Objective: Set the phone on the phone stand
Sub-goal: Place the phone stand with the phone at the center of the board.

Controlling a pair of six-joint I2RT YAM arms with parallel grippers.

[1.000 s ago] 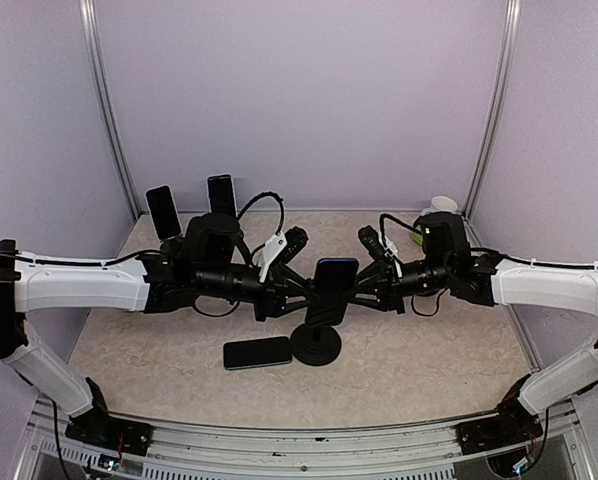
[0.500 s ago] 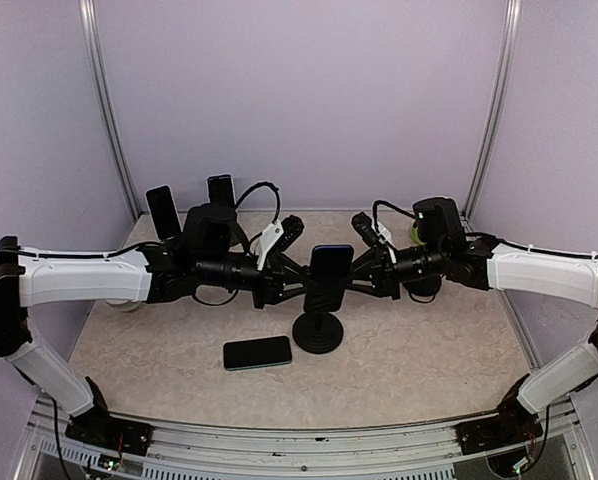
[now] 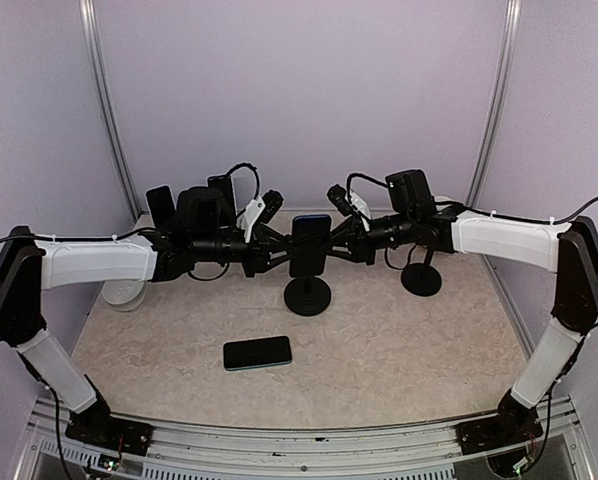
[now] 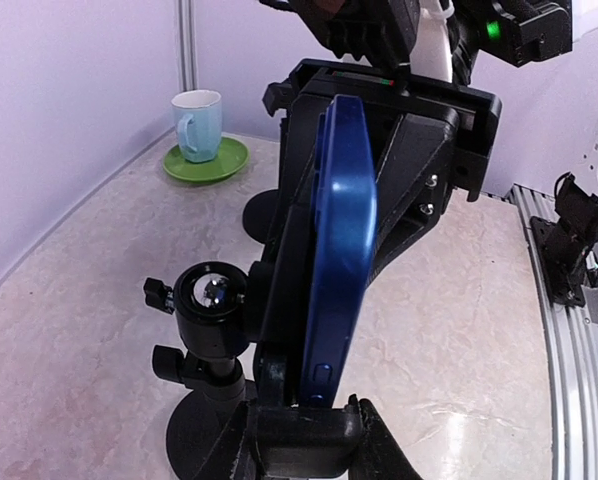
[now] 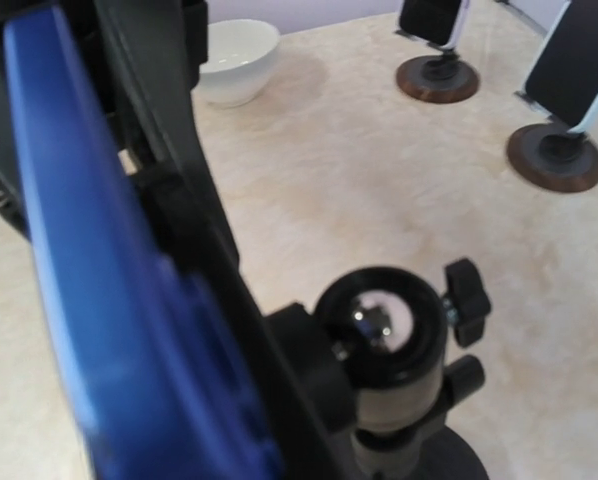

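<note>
Farther back now, the phone [image 3: 310, 240] is clamped by left fingers [image 3: 277, 254] and right fingers [image 3: 343, 244]; I'd keep moving it back with the phone stand [image 3: 308, 297].

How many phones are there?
4. A blue phone held up in the middle, a black phone flat on the table in front, and two upright phones at the back left. More may be hidden.

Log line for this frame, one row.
left end effector: shut on blue phone | right end effector: shut on blue phone | blue phone: upright, on phone stand | seated: yes
</note>
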